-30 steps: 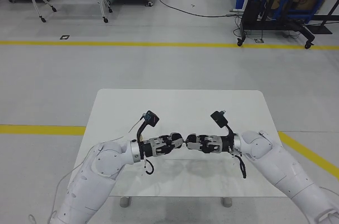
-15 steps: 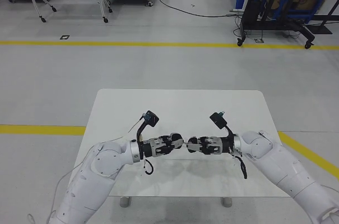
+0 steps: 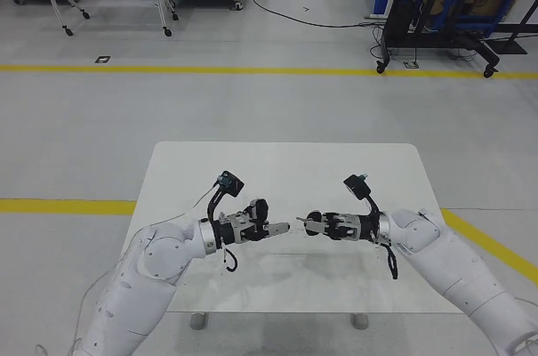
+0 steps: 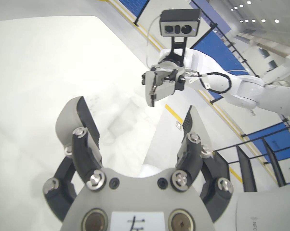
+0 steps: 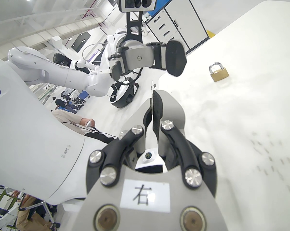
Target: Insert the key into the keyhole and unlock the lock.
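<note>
The white table (image 3: 357,169) carries the work, and both arms hang over its near half, facing one another. The left gripper (image 4: 140,121) is spread wide with nothing between its pads. The right gripper (image 5: 152,96) is pinched closed on the key (image 5: 151,86), whose thin blade juts out past the fingertips toward the opposite arm. The padlock (image 5: 218,72), a brass body with a steel shackle that looks closed, lies flat on the table, apart from both grippers. It is probably dense, rigid and smooth, so it may skid on the slick tabletop if nudged. The empty gripper would best take it across the two broad faces of the body, leaving the shackle and the keyhole end free. The key is light and stiff, but being flat it could twist in the grip if pushed in off-axis.
</note>
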### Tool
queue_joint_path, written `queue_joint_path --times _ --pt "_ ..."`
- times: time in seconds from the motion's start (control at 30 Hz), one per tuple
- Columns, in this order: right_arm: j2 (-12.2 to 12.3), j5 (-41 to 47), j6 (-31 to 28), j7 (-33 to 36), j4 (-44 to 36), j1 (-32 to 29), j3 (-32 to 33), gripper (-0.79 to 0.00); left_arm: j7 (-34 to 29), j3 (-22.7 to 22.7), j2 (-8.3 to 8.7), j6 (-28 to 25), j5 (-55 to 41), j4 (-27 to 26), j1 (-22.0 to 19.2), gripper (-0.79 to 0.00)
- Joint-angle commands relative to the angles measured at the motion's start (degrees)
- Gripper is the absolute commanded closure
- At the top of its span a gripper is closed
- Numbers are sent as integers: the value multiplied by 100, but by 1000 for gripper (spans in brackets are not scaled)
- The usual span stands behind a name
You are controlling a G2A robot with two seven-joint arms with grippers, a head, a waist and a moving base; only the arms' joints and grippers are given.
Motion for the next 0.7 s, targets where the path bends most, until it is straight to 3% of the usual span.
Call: queue_joint_path --times 0.0,0.17,0.37,0.47,0.6,0.67 --pt "0 0 0 0 0 0 0 0 -289 -162 74 95 749 -258 96 -785" --pt "0 0 0 0 0 0 0 0 -1250 -313 242 143 2457 -682 394 -785" --pt "0 0 0 0 0 0 0 0 -1102 -421 295 562 3330 -479 470 -770" --pt "0 0 0 0 0 0 0 0 -1003 -343 287 1035 3855 -350 462 -674" --pt "0 0 0 0 0 0 0 0 -1007 -266 259 1192 3697 -62 309 -563" --pt "0 0 0 0 0 0 0 0 -911 -273 247 1281 3613 53 233 -428"
